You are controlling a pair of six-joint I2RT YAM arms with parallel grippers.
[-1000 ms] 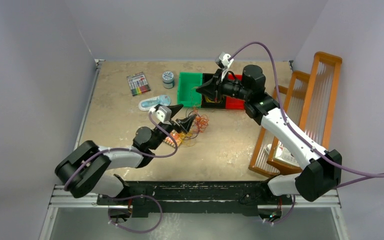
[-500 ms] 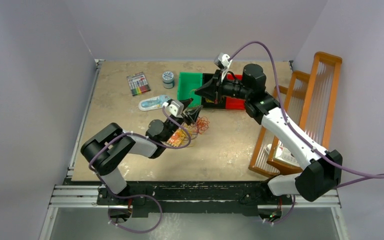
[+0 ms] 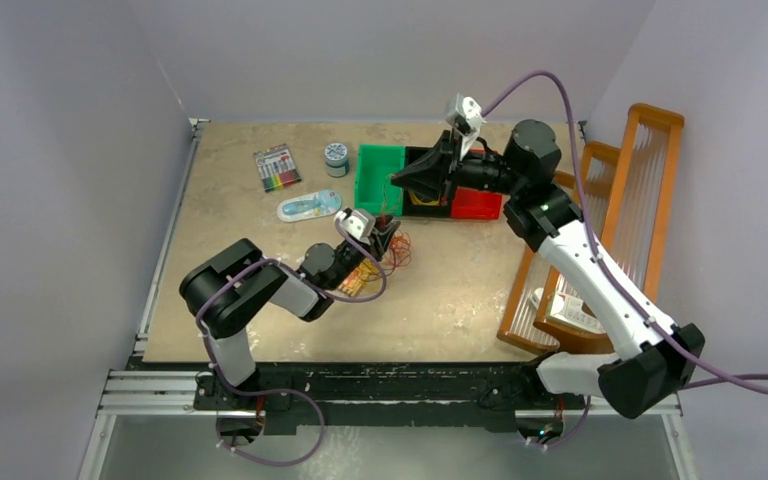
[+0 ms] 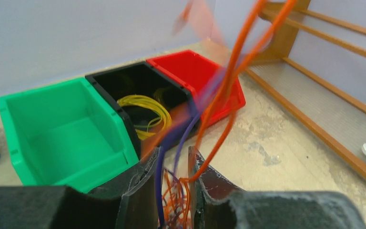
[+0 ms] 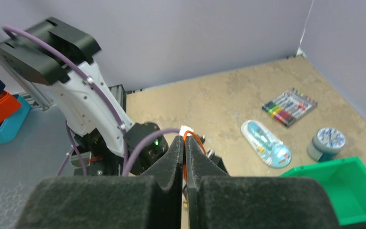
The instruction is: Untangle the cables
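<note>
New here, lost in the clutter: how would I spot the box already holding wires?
Three plastic bins sit near the far edge of the table. It's the black bin between the green bin and red bin, holding a yellow wire coil.

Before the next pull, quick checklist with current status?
1. Right gripper shut on the orange cable: ok.
2. Left gripper anchoring the tangle: cannot tell; strands pass between its fingers, clamping unclear.
3. Orange cable separated from the purple cable: not ok, both run through the left gripper.
4. Red bin has room: ok.
5. Yellow coil lying inside the black bin, away from the grippers: ok.
</note>
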